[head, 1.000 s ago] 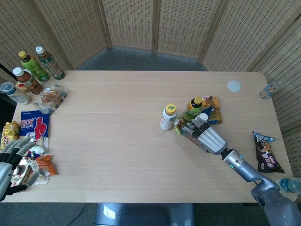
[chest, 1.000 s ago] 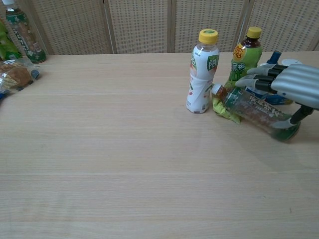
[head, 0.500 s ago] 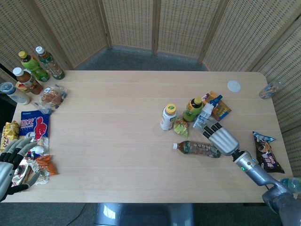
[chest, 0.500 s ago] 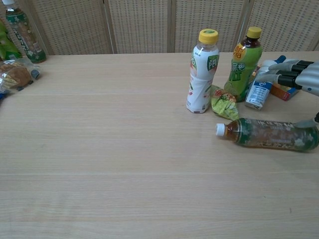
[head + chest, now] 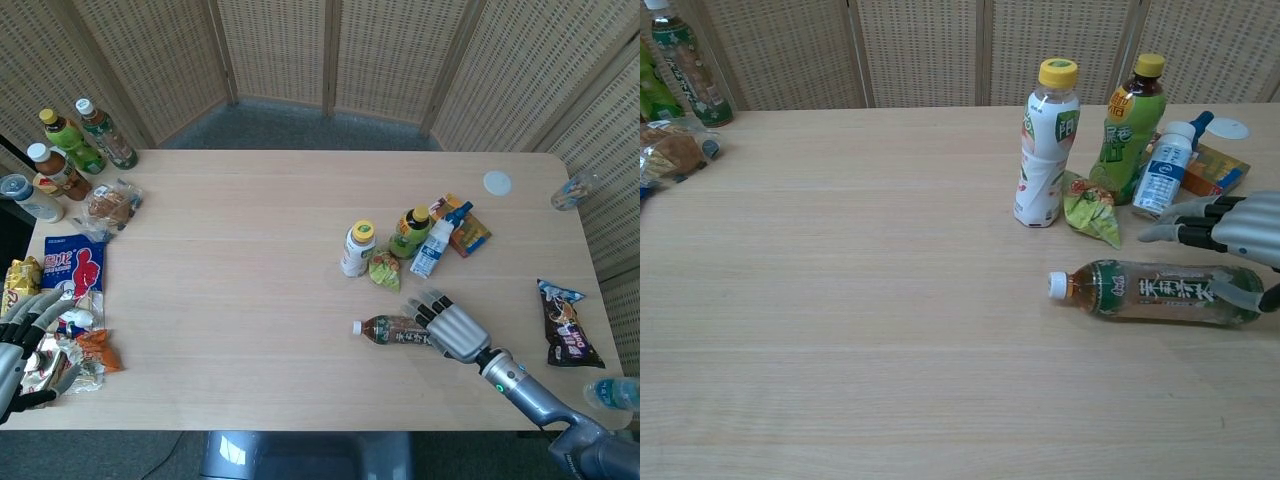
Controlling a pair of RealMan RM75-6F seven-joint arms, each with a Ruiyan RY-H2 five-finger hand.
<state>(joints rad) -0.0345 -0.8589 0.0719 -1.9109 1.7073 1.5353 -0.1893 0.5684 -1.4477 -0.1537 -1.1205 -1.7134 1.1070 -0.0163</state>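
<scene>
1. Green-labelled tea bottle now lies flat on its side on the wooden table, white cap pointing toward the robot's left. A second ago it hung tilted in the right hand beside the standing bottles; since then it has come down and shifted nearer the front edge.
2. That right hand covers the bottle's base end, fingers stretched long over the top and a little apart, thumb against the near side. It reads as a loose cradle, not a firm clamp; whether it truly grips I cannot tell.
3. Just behind stand the white bottle with a yellow cap, the green bottle with a yellow cap and a small blue-capped bottle, with a crumpled green wrapper between them and the lying bottle, all apart from it.
4. Far off, the left hand rests over the snack packets, fingers spread, much as it did earlier.
5. Judged from this, the laying-down looks done.
</scene>
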